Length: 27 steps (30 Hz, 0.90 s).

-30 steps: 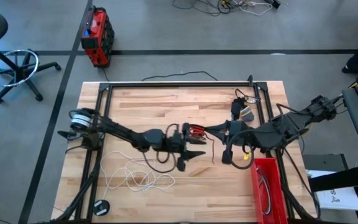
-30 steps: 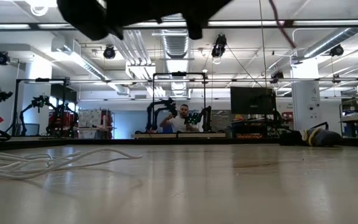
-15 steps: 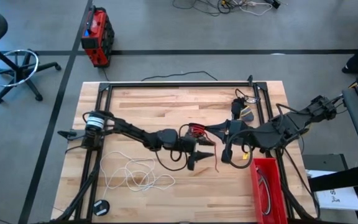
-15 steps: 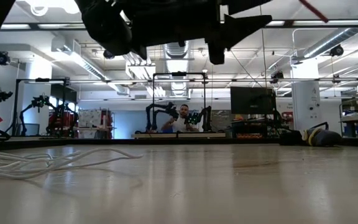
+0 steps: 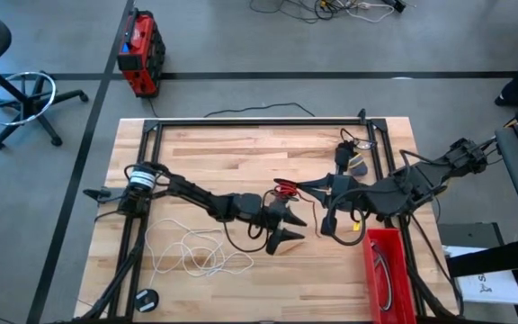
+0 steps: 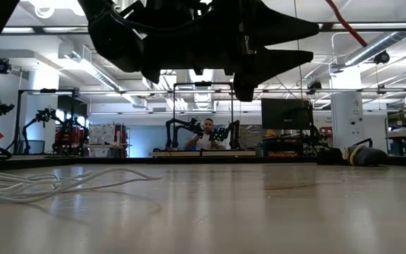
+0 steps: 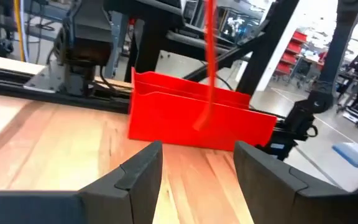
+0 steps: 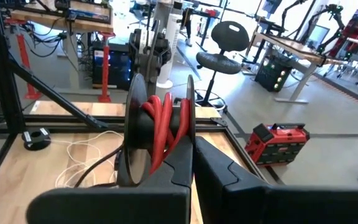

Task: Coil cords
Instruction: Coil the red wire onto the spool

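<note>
A red cord (image 5: pixel 283 189) is wound on a dark spool (image 8: pixel 160 127) that my right gripper (image 5: pixel 300 187) is shut on, above the table's middle. One loose end of the red cord (image 7: pixel 208 68) hangs down from it. My left gripper (image 5: pixel 288 227) is open just on the near side of the spool, its fingers (image 6: pixel 287 28) pointing toward the table's right, touching nothing. A white cord (image 5: pixel 196 252) lies in loose loops on the table's near left. A small black coil (image 5: pixel 147 299) lies at the near left corner. My right gripper pinches the rim of one dark flange of the spool (image 8: pixel 189 115) between its two fingers (image 8: pixel 180 163). The fingers come in roughly level from the table's right. The spool is lifted clear of the table, with the red cord's loose end hanging below it.
A red bin (image 5: pixel 387 270) stands at the near right, beyond my left gripper's fingers (image 7: pixel 191 121). A black metal frame (image 5: pixel 259 121) runs round the table's edges. Bare wood lies between the white cord and the bin. A person sits far off in the room behind.
My left gripper has gone toward the table's right edge and slightly toward the near edge, now below the spool's near side. My right gripper has kept the spool where it was.
</note>
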### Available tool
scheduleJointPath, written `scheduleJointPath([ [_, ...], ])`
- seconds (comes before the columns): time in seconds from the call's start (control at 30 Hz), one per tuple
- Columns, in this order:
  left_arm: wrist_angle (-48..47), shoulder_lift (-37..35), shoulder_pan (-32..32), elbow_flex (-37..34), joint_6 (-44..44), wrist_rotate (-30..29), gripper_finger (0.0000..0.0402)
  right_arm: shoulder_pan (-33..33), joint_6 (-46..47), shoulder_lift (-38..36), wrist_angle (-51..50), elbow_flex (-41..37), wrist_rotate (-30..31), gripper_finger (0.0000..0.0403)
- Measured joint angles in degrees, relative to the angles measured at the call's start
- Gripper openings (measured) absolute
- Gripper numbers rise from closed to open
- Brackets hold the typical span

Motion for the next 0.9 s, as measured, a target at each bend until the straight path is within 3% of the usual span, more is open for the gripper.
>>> scheduleJointPath([
  [0.43,-0.1,6.5,-1.2,8.6,-0.2,0.8,0.0217,0.0,-0.8,0.1,0.0,0.0,0.0,0.0000],
  [0.73,0.2,7.1,-1.2,10.8,0.2,1.4,0.0183,0.0,-0.9,0.1,-0.1,0.0,0.0,0.0000],
  [0.9,-0.8,7.1,-1.2,10.7,0.0,1.3,0.0140,0.0,-0.9,0.1,0.0,0.0,0.0,0.0000],
])
